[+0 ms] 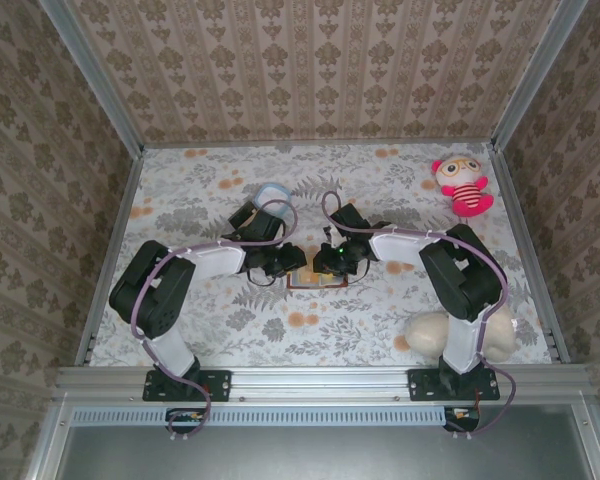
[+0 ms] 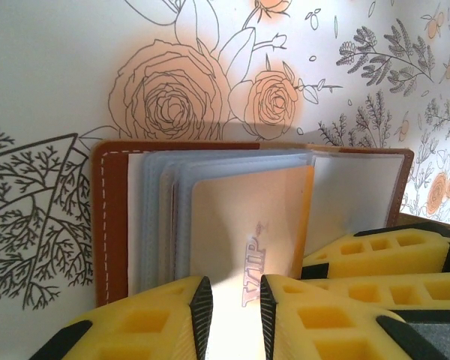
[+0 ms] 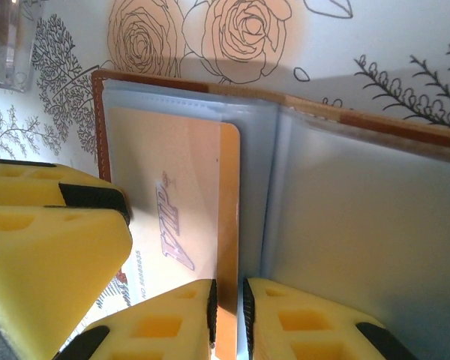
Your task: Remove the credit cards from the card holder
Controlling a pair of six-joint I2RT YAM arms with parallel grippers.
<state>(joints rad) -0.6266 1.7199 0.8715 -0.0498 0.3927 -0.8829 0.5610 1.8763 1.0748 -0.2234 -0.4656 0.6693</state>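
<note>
Yellow fingers of the left gripper (image 2: 231, 319) fill the bottom of the left wrist view, their black tips a narrow gap apart. The pale orange card (image 2: 240, 217) marked "VIP" shows face-on in that gap, and whether the tips pinch it or only rest against it cannot be told. The card holder (image 2: 109, 225) lies open on the flowered table (image 2: 45, 75), its brown stitched edge to the left. Clear sleeves (image 2: 161, 217) fan up from it behind the card. To the right, more yellow fingers lie over the holder's other half. In the right wrist view the right gripper (image 3: 229, 319) also has its tips close together, set over the card's right edge where it meets the fold of the sleeves. Here too it cannot be told whether the edge is clamped. The other gripper's fingers sit at the left over the card's lower corner. A clear box (image 3: 4, 37) with something red inside stands at the top left corner of that view. From above, both arms reach inward and meet over the card holder near the middle of the table. A pink doll (image 1: 463, 186) lies at the far right, and a beige soft toy (image 1: 430, 335) rests beside the right arm's base.
</note>
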